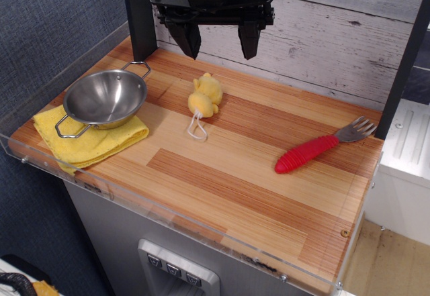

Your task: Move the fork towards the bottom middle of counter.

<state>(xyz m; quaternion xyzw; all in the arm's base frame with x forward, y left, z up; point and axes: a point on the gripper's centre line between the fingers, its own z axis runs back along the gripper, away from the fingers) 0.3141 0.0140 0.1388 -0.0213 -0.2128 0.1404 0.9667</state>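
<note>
The counter (222, 182) presents bare striped planks along its near edge, behind the clear rim. Farther back, the fork (321, 148) lies flat near the right edge, red handle toward the front-left, tines toward the back-right. At left, a steel bowl (105, 97) rests on a yellow cloth (91, 141). A yellow plush toy (205, 96) lies mid-counter. The gripper (218, 41) hangs above the rear edge, jaws spread and empty, well apart from the fork.
</note>
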